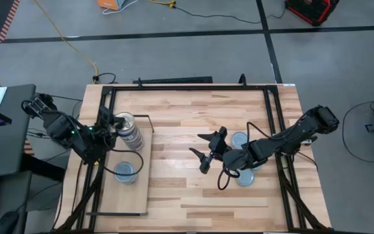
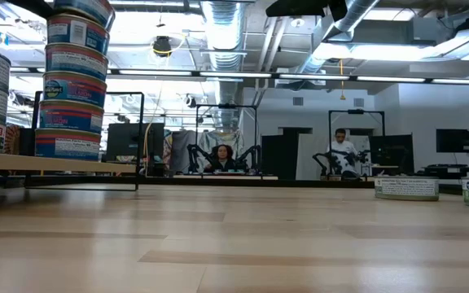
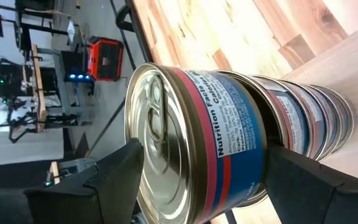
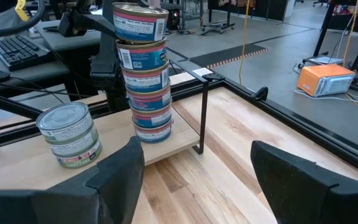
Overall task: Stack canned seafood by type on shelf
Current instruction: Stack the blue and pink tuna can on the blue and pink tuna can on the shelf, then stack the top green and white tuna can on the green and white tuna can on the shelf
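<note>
On the pale wooden shelf [image 4: 166,146], round metal tins [image 4: 143,71] stack tall.

We look down on a grey concrete floor [image 1: 193,55] crossed by a yellow cable [image 1: 70,42], with an orange box [image 1: 112,5] and a red case [image 1: 311,10] at its far edge. A dark desk [image 1: 2,136] stands left of the table. At table height, ceiling ducts [image 2: 222,24], strip lights [image 2: 365,77] and two people [image 2: 218,159] fill the workshop behind.
</note>
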`<state>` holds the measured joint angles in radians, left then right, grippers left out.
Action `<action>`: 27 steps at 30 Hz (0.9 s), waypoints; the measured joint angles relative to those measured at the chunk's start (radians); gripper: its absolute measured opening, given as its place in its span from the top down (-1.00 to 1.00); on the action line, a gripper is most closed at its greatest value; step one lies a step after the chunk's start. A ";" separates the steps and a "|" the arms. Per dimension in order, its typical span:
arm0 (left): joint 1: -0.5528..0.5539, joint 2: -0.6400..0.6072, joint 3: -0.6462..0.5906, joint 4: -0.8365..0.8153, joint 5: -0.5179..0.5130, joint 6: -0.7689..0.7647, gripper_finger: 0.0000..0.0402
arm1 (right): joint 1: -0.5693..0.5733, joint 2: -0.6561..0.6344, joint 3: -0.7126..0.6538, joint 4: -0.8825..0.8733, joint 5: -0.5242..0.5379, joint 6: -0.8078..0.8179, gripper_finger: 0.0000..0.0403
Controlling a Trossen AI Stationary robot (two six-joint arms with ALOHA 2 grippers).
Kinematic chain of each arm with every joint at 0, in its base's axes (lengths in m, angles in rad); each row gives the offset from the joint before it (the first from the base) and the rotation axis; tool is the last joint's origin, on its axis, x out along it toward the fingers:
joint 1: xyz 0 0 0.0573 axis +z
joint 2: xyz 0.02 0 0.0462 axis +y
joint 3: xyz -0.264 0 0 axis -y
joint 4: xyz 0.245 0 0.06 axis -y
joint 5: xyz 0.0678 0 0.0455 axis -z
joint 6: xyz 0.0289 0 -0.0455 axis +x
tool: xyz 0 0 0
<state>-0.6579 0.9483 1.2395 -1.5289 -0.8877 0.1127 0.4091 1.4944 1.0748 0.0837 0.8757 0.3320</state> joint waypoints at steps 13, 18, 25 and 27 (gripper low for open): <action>0.000 0.021 0.089 -0.009 0.107 -0.020 -0.47 | 0.000 0.000 0.000 0.000 -0.002 0.000 -0.59; 0.000 0.020 0.089 -0.003 0.106 -0.021 -0.47 | 0.000 0.000 0.000 0.004 -0.003 0.000 -0.59; 0.000 0.021 0.089 0.112 0.096 0.029 -0.47 | 0.000 0.000 0.000 -0.011 -0.044 0.039 -0.59; 0.000 0.020 0.089 0.175 0.084 0.066 -0.47 | -0.005 0.000 0.000 -0.034 -0.065 0.060 -0.59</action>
<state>-0.6579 0.9688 1.3289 -1.3544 -0.8040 0.1788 0.4039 1.4944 1.0748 0.0496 0.8106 0.3922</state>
